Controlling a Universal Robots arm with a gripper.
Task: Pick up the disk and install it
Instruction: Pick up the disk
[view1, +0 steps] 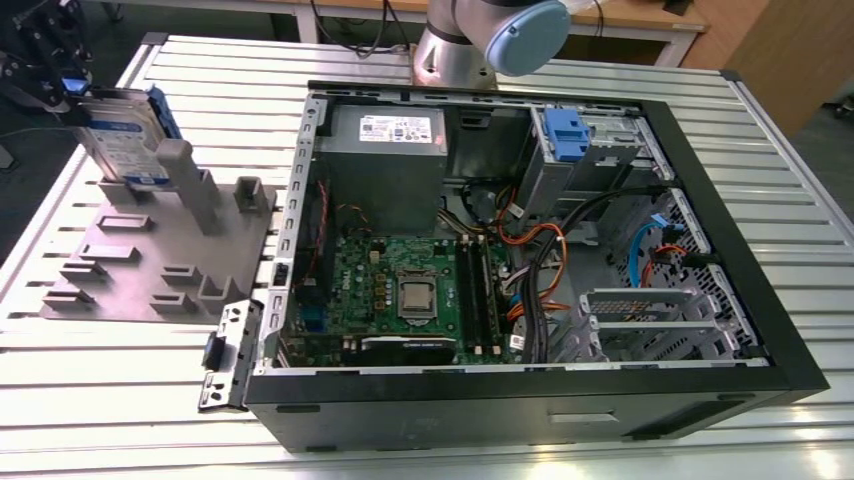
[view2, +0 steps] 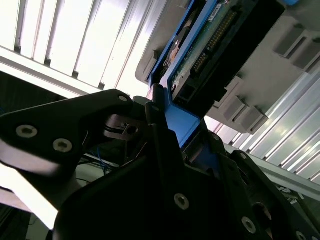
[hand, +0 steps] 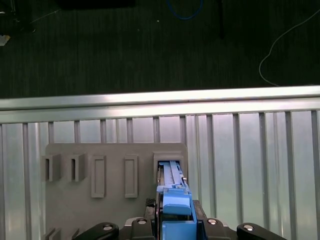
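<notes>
disk (view1: 127, 140) upright, blue end between the jaws, body reaching past them into grey fixture (view1: 147, 270) slot | gripper (view1: 67, 95) drawn nearly closed, clamped on that end | risk: tilted pull binds carrier in slot, so disk slips or drags fixture

Fingers (view2: 162, 165): smooth matt black, with bright metal screw heads. Between the fingers, the carrier end of the disk (view1: 124, 140): smooth blue plastic with a slight sheen. Disk body below the fingers: dull silver metal; the white-and-blue label looks like paper. Holder plate (hand: 110, 170) beneath the fingers: matt grey plastic. Bench (hand: 250, 150) under it: ribbed bare metal, satin-bright.
</notes>
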